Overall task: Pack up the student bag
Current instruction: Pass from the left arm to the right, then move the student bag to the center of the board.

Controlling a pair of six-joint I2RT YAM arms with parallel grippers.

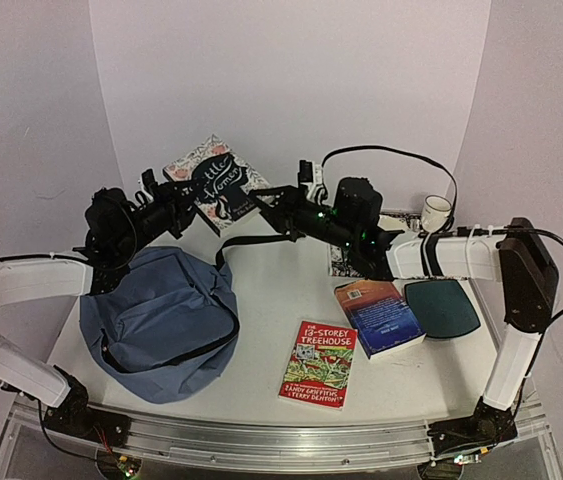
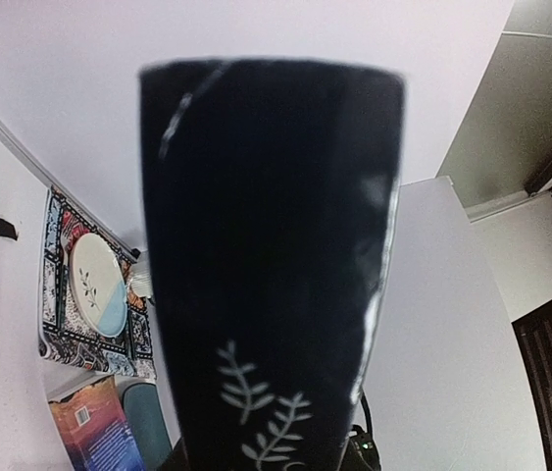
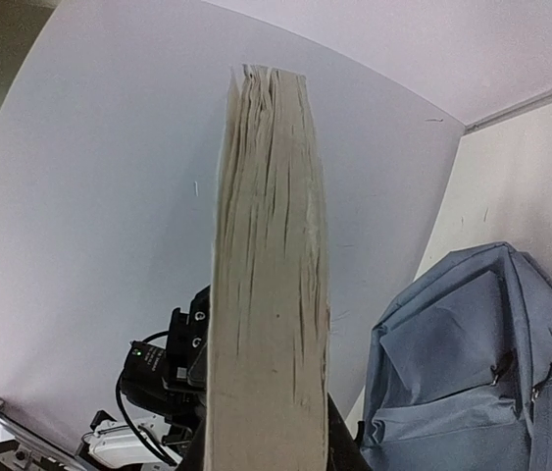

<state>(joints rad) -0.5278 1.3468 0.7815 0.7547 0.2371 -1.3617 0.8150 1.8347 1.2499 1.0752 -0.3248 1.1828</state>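
Note:
The student bag (image 1: 161, 320) lies slumped on the table at the left, slate-blue with a black strap; the right wrist view shows it too (image 3: 472, 363). Above and behind it a "Little Women" book (image 1: 216, 180) hangs in the air between both arms. My left gripper (image 1: 183, 205) is shut on its left side; the dark spine with pale leaf sprigs (image 2: 266, 245) fills the left wrist view and hides the fingers. My right gripper (image 1: 266, 205) grips the opposite side, and the cream page edge (image 3: 271, 275) rises from between its dark jaws.
A "13-Storey Treehouse" book (image 1: 319, 363) and a blue book (image 1: 379, 317) lie right of the bag. A dark teal oval case (image 1: 441, 307) sits further right. A white cup (image 1: 436, 212) and a patterned mat (image 2: 60, 324) with a plate (image 2: 97, 285) stand at the back right.

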